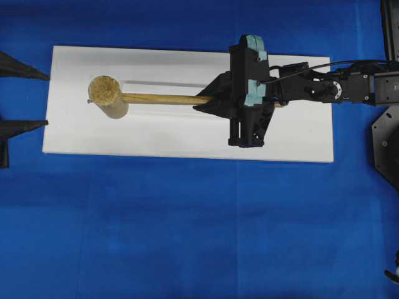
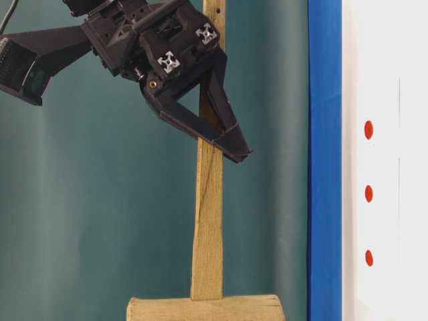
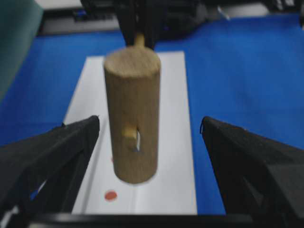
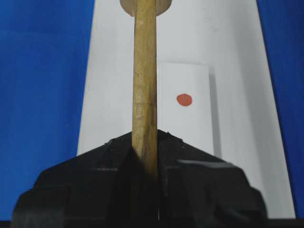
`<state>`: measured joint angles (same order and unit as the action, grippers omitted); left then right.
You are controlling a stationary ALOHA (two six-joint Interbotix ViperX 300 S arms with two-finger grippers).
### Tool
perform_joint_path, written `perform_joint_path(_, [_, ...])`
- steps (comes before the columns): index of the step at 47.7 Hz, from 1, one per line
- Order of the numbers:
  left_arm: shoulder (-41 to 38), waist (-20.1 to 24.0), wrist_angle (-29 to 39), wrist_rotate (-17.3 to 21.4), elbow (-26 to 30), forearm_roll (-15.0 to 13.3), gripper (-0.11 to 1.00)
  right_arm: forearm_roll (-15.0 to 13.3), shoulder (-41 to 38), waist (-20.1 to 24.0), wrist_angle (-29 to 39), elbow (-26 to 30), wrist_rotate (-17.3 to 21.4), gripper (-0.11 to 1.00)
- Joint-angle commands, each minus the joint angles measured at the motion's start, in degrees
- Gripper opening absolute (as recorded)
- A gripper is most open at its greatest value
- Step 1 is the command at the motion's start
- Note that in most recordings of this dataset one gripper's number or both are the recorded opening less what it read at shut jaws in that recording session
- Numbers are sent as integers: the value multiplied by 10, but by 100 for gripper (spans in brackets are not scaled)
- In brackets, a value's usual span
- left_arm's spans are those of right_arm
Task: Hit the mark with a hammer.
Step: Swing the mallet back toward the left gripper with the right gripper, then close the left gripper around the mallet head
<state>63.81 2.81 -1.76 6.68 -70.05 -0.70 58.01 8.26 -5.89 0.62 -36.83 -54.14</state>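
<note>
The hammer (image 1: pixel 159 98) is a light wooden mallet held level above the white board (image 1: pixel 187 140), with its head (image 1: pixel 108 96) to the left. My right gripper (image 1: pixel 209 98) is shut on the handle (image 4: pixel 145 71) partway along. In the table-level view the hammer head (image 2: pixel 206 307) hangs clear of the board, and the mark (image 2: pixel 368 194) is the middle of three red dots. My left gripper (image 3: pixel 150 121) stands open at the board's left end, short of the hammer head (image 3: pixel 133 118), holding nothing. One red end dot (image 3: pixel 110 195) shows in front of the head.
The board lies on a blue cloth (image 1: pixel 187 237). A raised white strip (image 4: pixel 190 123) carries one visible red dot (image 4: pixel 184 99) right of the handle. Part of a black arm base (image 1: pixel 386 143) sits at the right edge.
</note>
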Motion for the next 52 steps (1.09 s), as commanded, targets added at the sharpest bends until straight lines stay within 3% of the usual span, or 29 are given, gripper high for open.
perform_joint_path(1, [-16, 2, -25, 0, 5, 0, 86, -1, 7, 1, -2, 18, -1, 2])
perform_joint_path(24, [-237, 18, -192, 0, 35, -1, 87, -2, 8, 2, -2, 20, -2, 2])
perform_joint_path(40, [-350, 19, -214, -1, 92, 0, 90, -2, 8, 3, -2, 21, -2, 2])
perform_joint_path(52, [-388, 19, -214, 0, 122, -1, 90, -5, 9, 5, 2, 21, -2, 2])
